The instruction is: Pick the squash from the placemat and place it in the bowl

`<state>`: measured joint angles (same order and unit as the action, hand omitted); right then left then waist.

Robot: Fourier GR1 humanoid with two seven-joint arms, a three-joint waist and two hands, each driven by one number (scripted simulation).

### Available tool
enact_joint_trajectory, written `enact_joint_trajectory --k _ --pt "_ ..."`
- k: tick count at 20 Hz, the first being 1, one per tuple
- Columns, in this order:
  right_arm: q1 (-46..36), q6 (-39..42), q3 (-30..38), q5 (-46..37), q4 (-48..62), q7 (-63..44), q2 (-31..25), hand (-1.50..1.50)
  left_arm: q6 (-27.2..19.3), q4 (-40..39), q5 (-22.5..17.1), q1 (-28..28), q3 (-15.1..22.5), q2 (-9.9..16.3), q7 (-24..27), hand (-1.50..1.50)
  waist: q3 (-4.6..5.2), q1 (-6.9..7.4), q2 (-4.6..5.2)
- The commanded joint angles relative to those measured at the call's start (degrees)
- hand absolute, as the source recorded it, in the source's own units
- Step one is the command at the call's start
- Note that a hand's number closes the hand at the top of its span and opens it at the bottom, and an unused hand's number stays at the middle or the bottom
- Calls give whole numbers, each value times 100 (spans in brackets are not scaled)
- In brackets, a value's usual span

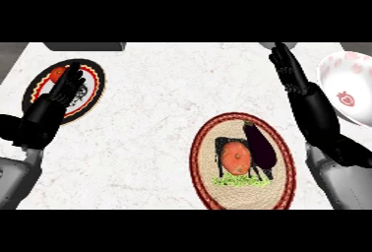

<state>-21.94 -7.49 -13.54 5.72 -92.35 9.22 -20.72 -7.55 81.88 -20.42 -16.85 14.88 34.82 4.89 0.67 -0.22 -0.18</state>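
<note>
Glossy dark squash point(260, 146) on rough woven placemat point(207, 182); smooth marble-look counter point(152, 123).

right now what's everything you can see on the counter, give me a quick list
placemat: one, oval, woven tan with a red rim and a printed picture in its middle, lower centre of the counter
squash: one, dark purple and long, lying on the placemat's right half
bowl: one, white with red strawberry print, at the right edge
plate: one, round, black and red rim with a white middle, upper left, partly under the left hand
counter: one, white marbled top
dark objects: two, grey, cut off at the far edge, too little showing to name
left hand: black, fingers straight, over the plate
right hand: black, fingers straight, beside the bowl
</note>
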Motion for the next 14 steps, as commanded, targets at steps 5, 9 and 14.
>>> enact_joint_trajectory --k 5,9,14 --pt "-48 1647 -1916 1056 -459 -398 1096 -150 -511 16 -235 -209 -730 -159 149 0 -59 474 32" --pt "623 -417 -2173 -1202 -792 -36 1193 -150 -669 -61 -490 214 -1121 -208 169 0 -63 28 -41" --pt "2083 -399 -2900 -2020 -1370 1193 390 -150 -670 329 -387 513 -1134 -407 230 0 -69 -8 -6"
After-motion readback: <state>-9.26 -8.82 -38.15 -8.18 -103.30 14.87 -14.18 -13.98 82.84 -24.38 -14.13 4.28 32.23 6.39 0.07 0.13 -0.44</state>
